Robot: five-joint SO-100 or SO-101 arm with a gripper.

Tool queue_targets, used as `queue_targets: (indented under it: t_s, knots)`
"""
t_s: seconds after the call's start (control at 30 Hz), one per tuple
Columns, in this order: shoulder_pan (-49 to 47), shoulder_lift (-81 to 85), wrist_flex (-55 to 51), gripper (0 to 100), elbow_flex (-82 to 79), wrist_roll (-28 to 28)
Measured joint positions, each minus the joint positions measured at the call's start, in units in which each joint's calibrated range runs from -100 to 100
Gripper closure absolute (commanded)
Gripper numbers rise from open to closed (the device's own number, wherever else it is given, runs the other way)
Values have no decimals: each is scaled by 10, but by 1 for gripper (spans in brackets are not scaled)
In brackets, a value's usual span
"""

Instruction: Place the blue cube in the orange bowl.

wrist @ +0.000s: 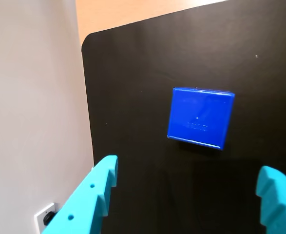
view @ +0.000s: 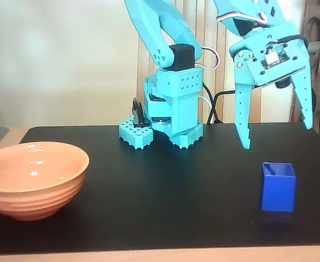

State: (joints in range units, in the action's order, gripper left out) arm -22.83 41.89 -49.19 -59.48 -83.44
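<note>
Progress: nothing of the task looks done, judging by how things lie; the blue cube (view: 278,186) stands on the black mat (view: 176,185), untouched, and the orange bowl (view: 33,179) holds nothing that shows

Cube: upright near the right end of the mat in the fixed view; in the wrist view it lies ahead of the two fingertips and roughly between their lines, a little toward the right one, top face to the camera

Tool: the gripper (view: 277,136) hangs above the cube with its fingers spread wide and nothing between them (the gap looks far wider than the cube); fingertips clear of the cube's top

Bowl: at the left edge of the fixed view, well apart from the cube, resting on the mat near its front left corner

Left to do: come down around the cube, close on it, lift, carry it across the mat to the bowl, let go over the bowl's opening

Surroundings: the arm's turquoise base (view: 168,117) stands at the back of the mat between cube and bowl; cables (view: 211,103) trail behind it; a pale wall (wrist: 33,107) runs along the mat's edge in the wrist view

In the way: nothing lies on the mat between cube and bowl; the base sits behind that line, so a carry along the front looks open (the bowl's rim must be cleared, so some lift is needed)
</note>
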Motion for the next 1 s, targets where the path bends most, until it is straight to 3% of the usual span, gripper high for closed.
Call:
queue_targets:
  t_s: [1.0]
  knots:
    - [14,-80,0,68,25,-5]
